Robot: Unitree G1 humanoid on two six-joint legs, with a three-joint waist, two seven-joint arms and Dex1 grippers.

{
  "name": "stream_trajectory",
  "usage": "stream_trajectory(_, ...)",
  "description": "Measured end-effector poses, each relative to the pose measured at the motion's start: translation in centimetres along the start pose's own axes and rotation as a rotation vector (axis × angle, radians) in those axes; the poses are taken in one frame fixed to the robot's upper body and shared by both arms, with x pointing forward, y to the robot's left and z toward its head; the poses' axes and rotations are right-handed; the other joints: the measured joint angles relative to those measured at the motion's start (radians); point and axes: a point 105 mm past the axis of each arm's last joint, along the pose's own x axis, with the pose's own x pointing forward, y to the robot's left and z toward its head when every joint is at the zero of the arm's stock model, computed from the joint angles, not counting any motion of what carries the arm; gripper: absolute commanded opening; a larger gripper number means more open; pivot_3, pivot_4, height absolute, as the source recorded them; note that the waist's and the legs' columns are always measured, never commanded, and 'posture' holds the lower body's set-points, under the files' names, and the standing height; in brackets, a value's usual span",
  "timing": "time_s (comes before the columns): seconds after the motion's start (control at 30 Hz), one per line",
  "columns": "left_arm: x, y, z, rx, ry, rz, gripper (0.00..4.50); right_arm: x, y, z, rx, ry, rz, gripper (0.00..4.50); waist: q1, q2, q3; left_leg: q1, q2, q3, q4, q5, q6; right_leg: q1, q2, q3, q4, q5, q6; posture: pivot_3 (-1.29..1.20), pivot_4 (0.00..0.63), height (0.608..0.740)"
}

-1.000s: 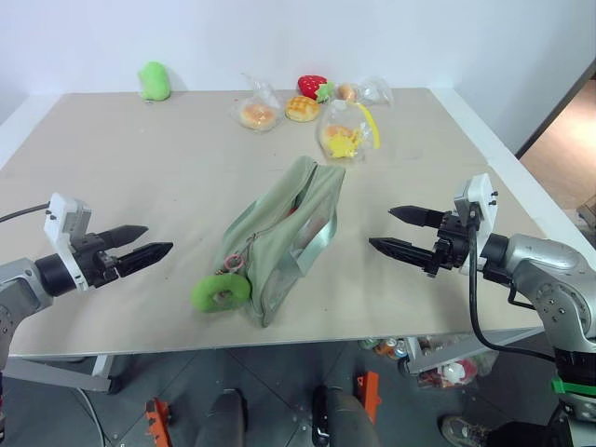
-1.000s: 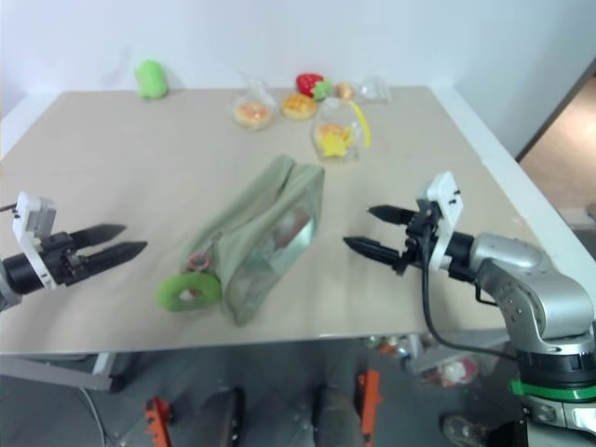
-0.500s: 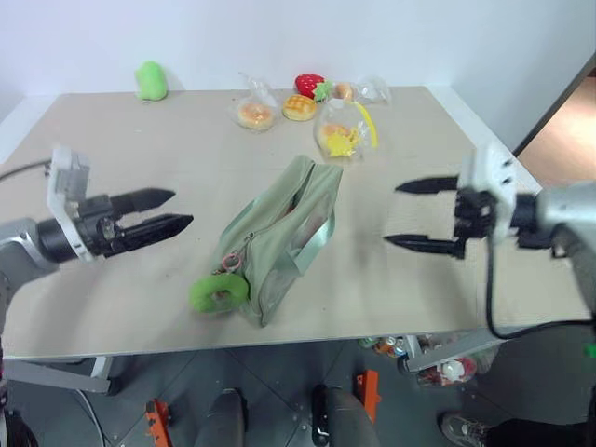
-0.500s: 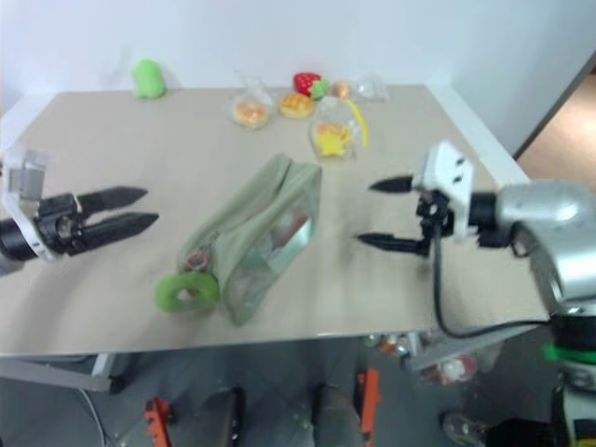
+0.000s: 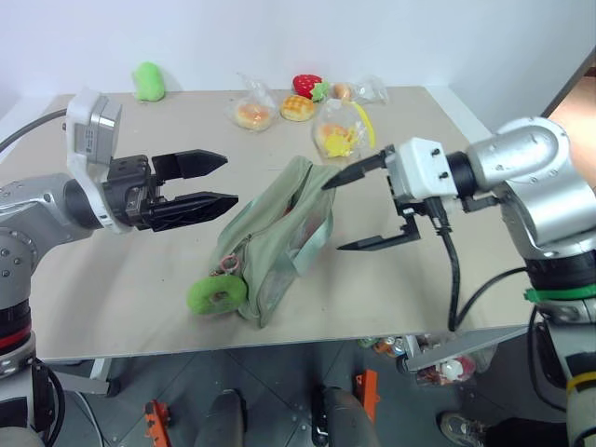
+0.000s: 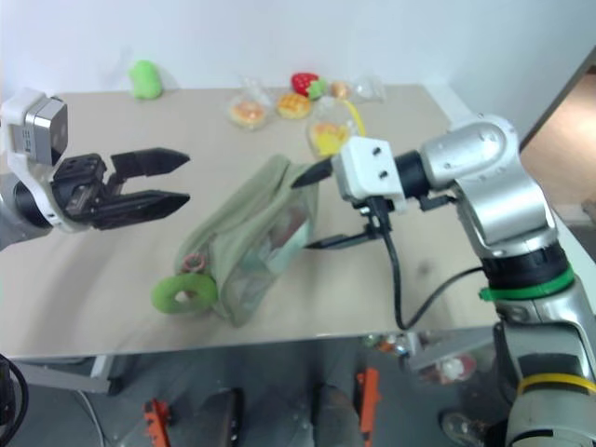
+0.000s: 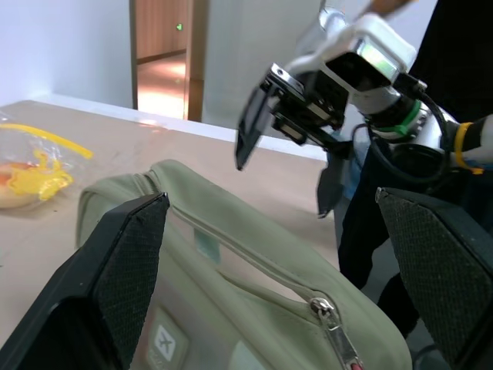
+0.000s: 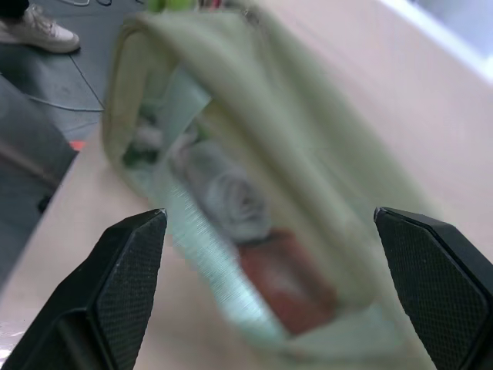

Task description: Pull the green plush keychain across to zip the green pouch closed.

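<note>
I have both end effectors up over the counter (image 5: 140, 307), one on each side of the green pouch (image 5: 279, 237). My left end effector (image 5: 220, 179) is released, its two black fingers spread and empty, pointing across at the pouch, which lies just past its tips and a little below. My right end effector (image 5: 352, 210) is released too, fingers spread very wide with nothing between them; the upper finger hangs over the far end of the pouch and the lower finger sits just beside its clear window side. In the right wrist view the pouch (image 8: 254, 177) lies between the two fingertips, apart from both.

The pouch lies diagonally between the two end effectors. The green plush keychain (image 5: 217, 294) rests on the counter at the pouch's near end, below and slightly ahead of my left end effector, clipped at the zipper pull. From the left wrist view I see the zipper slider (image 7: 327, 317) at that near end.

Beyond both end effectors, bags of toy food (image 5: 300, 110) and a green plush blob (image 5: 147, 81) sit at the counter's far edge.
</note>
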Motion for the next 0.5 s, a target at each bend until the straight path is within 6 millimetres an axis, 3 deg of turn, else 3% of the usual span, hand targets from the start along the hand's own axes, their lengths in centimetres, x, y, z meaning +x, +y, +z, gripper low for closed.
stream_trajectory(0.27,-0.6,0.2,-1.8,-0.061,0.026,0.032,4.5,1.6,-0.1,-0.3,-0.029,-0.024,0.073,4.48,0.001,0.0,0.0,0.001,0.001,-0.001,0.0,0.0,0.0,0.0,0.005,0.006,0.001,0.0,0.0,0.0,0.15,0.74)
stream_trajectory(0.5,0.1,-0.9,-1.8,-0.016,0.051,0.007,4.5,4.5,0.0,-2.6,0.018,-0.028,0.113,4.48,0.0,0.0,0.0,0.002,0.001,-0.001,0.0,0.001,-0.001,0.001,0.007,0.009,0.001,0.0,0.0,0.0,0.15,0.74)
